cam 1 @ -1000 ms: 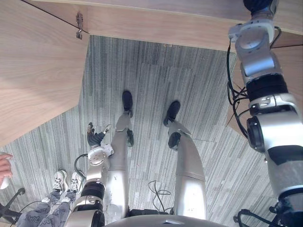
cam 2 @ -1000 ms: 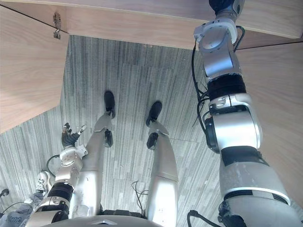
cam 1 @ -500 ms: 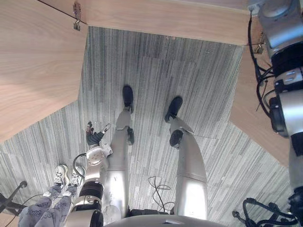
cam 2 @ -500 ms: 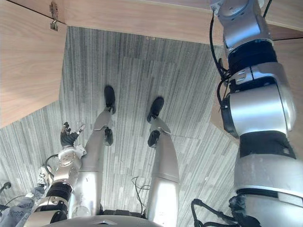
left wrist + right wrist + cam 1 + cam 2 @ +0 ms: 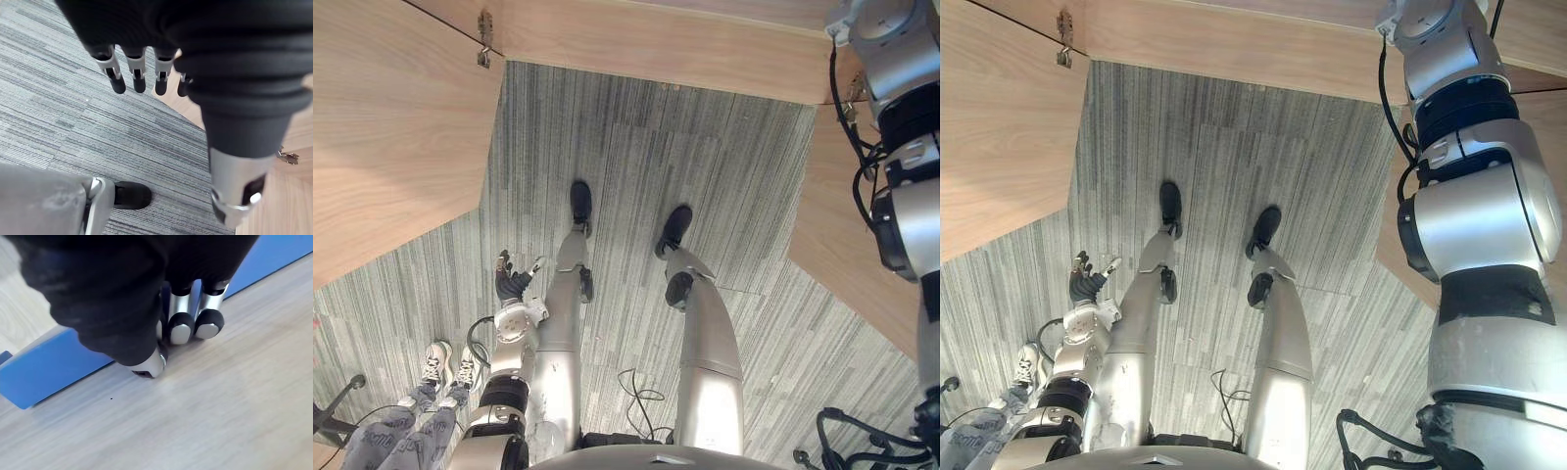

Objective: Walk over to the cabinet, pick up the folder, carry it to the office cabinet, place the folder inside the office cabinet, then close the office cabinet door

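Observation:
The blue folder [image 5: 54, 364] lies flat on a light wooden shelf [image 5: 205, 406], seen in the right wrist view. My right hand [image 5: 181, 328] sits over its long edge. The fingers are curled down onto that edge and the thumb tip rests on the wood beside it. In the eye views my right arm [image 5: 1474, 225] reaches up past the top of the picture. My left hand [image 5: 509, 284] hangs low beside my left leg with its fingers [image 5: 137, 78] straight and nothing in it, above grey carpet.
An open wooden cabinet door [image 5: 391, 147] stands at my left with a metal hinge [image 5: 485, 44] at its top. Another wooden panel [image 5: 847, 245] juts in at the right. A person's legs in white shoes [image 5: 440, 367] stand at the lower left on the carpet [image 5: 636, 157].
My right arm has shifted a little to the right and still reaches past the top of the eye views. A person's hand at the left edge is gone. The left hand hangs as before.

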### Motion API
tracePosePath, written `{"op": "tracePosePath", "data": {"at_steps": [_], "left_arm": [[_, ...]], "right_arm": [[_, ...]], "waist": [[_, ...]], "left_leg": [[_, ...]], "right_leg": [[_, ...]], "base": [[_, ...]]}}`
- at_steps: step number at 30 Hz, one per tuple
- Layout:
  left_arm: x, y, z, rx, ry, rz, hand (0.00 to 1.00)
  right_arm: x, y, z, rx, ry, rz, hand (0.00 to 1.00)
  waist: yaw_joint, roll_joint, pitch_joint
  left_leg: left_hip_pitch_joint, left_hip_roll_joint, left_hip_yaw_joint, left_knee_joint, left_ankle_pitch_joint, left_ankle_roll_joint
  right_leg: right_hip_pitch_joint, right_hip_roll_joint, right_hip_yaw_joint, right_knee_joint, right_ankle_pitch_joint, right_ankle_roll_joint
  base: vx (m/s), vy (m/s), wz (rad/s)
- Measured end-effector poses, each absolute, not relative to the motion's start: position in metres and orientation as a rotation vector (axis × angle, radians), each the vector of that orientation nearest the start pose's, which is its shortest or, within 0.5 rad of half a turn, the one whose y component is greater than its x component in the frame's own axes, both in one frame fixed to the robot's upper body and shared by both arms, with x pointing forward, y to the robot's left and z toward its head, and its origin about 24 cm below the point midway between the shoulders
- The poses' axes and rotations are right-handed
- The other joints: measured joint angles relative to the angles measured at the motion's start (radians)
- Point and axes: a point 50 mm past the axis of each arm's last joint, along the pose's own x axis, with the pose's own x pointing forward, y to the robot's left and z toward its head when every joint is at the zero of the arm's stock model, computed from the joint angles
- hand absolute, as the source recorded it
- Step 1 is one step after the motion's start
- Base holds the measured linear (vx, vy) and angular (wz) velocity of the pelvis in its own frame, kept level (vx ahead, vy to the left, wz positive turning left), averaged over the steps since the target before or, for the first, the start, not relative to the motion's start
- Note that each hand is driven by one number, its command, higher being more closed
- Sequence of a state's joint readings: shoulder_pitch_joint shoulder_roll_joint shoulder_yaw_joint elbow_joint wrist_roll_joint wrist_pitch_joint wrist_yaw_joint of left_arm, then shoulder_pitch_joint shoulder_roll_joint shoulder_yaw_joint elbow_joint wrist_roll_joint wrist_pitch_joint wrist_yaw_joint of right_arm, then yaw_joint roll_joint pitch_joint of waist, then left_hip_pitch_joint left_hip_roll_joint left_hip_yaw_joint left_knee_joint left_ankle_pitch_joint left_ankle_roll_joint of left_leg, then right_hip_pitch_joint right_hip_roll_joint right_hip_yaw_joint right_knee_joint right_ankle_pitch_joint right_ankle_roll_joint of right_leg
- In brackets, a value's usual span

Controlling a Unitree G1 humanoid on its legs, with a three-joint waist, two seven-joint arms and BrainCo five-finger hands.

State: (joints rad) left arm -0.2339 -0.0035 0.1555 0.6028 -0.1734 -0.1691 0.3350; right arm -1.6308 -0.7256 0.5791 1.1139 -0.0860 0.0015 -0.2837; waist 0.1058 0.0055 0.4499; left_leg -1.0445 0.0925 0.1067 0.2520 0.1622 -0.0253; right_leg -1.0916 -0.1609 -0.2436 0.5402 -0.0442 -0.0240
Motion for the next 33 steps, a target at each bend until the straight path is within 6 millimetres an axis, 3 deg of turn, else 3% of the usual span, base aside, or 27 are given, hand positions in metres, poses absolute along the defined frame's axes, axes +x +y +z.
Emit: {"op": "tracePosePath", "data": {"at_steps": [2,5,8,10,13,15,21,24,28,31,33], "left_arm": [[0.276,0.181,-0.024,-0.176,0.236,0.461,0.00],[0.276,0.177,-0.024,-0.189,0.240,0.456,0.00],[0.275,0.178,-0.025,-0.184,0.244,0.457,0.00],[0.274,0.180,-0.026,-0.179,0.250,0.459,0.00],[0.268,0.184,-0.034,-0.152,0.284,0.451,0.00],[0.260,0.186,-0.041,-0.125,0.316,0.449,0.00],[0.246,0.190,-0.053,-0.040,0.367,0.421,0.00],[0.230,0.189,-0.067,-0.019,0.434,0.405,0.00],[0.202,0.188,-0.092,0.023,0.563,0.381,0.00],[0.187,0.186,-0.105,0.039,0.641,0.358,0.00],[0.175,0.185,-0.116,0.058,0.705,0.333,0.00]], "right_arm": [[0.386,-0.232,0.402,-0.923,-0.555,-0.540,1.00],[0.387,-0.233,0.381,-0.852,-0.575,-0.511,1.00],[0.391,-0.225,0.338,-0.827,-0.569,-0.416,1.00],[0.382,-0.215,0.315,-0.782,-0.616,-0.341,1.00],[0.359,-0.201,0.278,-0.683,-0.687,-0.267,1.00],[0.332,-0.196,0.250,-0.628,-0.722,-0.211,1.00],[0.265,-0.176,0.200,-0.445,-0.782,-0.156,1.00],[0.235,-0.167,0.166,-0.320,-0.702,-0.154,1.00],[0.213,-0.167,0.115,-0.240,-0.475,-0.173,1.00],[0.207,-0.170,0.078,-0.220,-0.309,-0.192,1.00],[0.204,-0.177,0.035,-0.211,-0.111,-0.217,1.00]], "waist": [[0.000,0.000,0.000],[-0.002,0.000,0.000],[-0.003,0.000,0.000],[-0.009,0.000,0.000],[-0.030,-0.001,0.000],[-0.034,-0.001,0.000],[-0.053,-0.014,-0.011],[-0.068,-0.031,-0.082],[-0.082,-0.046,-0.167],[-0.097,-0.044,-0.202],[-0.107,-0.043,-0.227]], "left_leg": [[0.001,0.000,-0.002,0.004,0.005,0.007],[0.004,0.002,-0.005,0.042,-0.008,0.006],[0.007,0.018,-0.007,0.145,-0.066,0.014],[0.016,0.026,-0.007,0.204,-0.108,0.011],[0.060,0.033,-0.006,0.258,-0.154,0.015],[0.124,0.035,0.003,0.284,-0.180,0.019],[0.304,0.042,0.021,0.291,-0.233,0.014],[0.410,0.048,0.043,0.254,-0.245,0.018],[0.567,0.057,0.087,0.172,-0.252,0.015],[0.638,0.057,0.103,0.126,-0.250,0.012],[0.705,0.053,0.118,0.072,-0.242,0.003]], "right_leg": [[0.004,0.000,-0.001,0.001,0.000,0.000],[0.020,-0.002,-0.004,0.017,-0.010,-0.001],[0.054,0.002,0.001,0.052,-0.028,0.001],[0.078,0.004,0.007,0.070,-0.045,0.004],[0.139,0.007,0.014,0.086,-0.067,0.018],[0.206,0.007,0.025,0.094,-0.078,0.026],[0.387,0.012,0.037,0.071,-0.110,0.038],[0.490,0.025,0.042,0.009,-0.107,0.043],[0.636,0.048,0.063,-0.105,-0.075,0.053],[0.701,0.059,0.076,-0.166,-0.054,0.060],[0.760,0.070,0.093,-0.234,-0.027,0.065]], "base": [[-0.01,-0.042,0.02],[-0.02,-0.056,0.03],[-0.03,-0.048,-0.11],[-0.04,-0.030,-0.15],[-0.04,-0.011,-0.09],[0.00,-0.007,-0.08],[0.06,-0.018,-0.08],[0.09,-0.010,-0.17],[0.16,0.004,-0.27],[0.11,0.009,-0.23],[0.12,0.020,-0.25]]}}
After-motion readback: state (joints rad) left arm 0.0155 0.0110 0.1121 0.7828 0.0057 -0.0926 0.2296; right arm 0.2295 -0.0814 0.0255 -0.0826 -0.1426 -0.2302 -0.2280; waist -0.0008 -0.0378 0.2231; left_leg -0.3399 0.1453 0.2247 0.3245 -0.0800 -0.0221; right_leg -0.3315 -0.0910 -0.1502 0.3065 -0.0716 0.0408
